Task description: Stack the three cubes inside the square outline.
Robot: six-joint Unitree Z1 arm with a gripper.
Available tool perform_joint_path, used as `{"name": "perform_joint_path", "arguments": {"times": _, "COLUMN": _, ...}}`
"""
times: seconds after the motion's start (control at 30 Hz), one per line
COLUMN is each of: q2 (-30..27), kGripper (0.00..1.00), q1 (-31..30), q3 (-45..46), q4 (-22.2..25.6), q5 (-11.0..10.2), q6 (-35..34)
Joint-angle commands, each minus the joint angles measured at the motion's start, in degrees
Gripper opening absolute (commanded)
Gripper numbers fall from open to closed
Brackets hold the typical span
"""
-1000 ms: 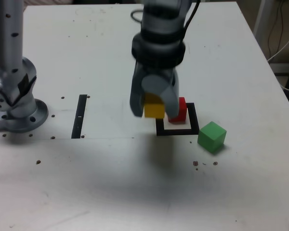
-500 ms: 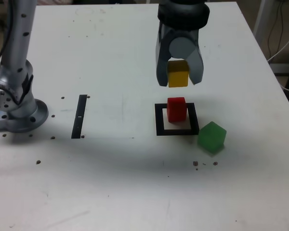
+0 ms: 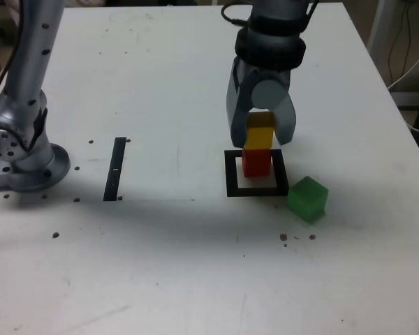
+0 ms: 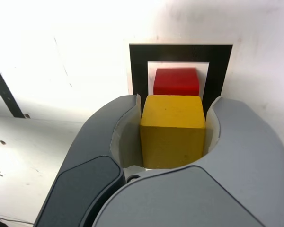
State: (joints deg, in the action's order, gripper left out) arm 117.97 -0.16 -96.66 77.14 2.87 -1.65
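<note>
My gripper (image 3: 261, 137) is shut on the yellow cube (image 3: 259, 133), which hangs directly over the red cube (image 3: 255, 162). The red cube sits inside the black square outline (image 3: 231, 173) on the white table; whether the yellow cube touches it, I cannot tell. In the wrist view the yellow cube (image 4: 172, 130) fills the gap between the grey fingers (image 4: 109, 142), with the red cube (image 4: 176, 81) and the square outline (image 4: 138, 66) just beyond it. The green cube (image 3: 307, 197) rests on the table just outside the outline's corner, to the exterior view's right.
A thin black strip (image 3: 116, 168) lies on the table to the exterior view's left of the outline. The arm's grey base (image 3: 21, 150) stands at the exterior view's far left. Small dark specks (image 3: 295, 237) dot the table in front of the green cube.
The gripper carried the yellow cube from high in front of the red cube, back and to the exterior view's right, then came down over the red cube.
</note>
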Motion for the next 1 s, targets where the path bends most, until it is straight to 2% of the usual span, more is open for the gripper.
{"name": "perform_joint_path", "arguments": {"times": 0.0, "q2": 0.0, "kGripper": 0.17, "q1": -0.1, "q3": 0.5, "q4": -0.7, "q5": 0.1, "q6": -0.3}}
{"name": "perform_joint_path", "arguments": {"times": 0.37, "q2": 0.2, "kGripper": 0.17, "q1": -0.2, "q3": 1.4, "q4": -1.9, "q5": -1.2, "q6": -0.5}}
{"name": "perform_joint_path", "arguments": {"times": 0.97, "q2": 0.6, "kGripper": 0.17, "q1": -0.2, "q3": 2.8, "q4": -3.1, "q5": -0.3, "q6": -0.5}}
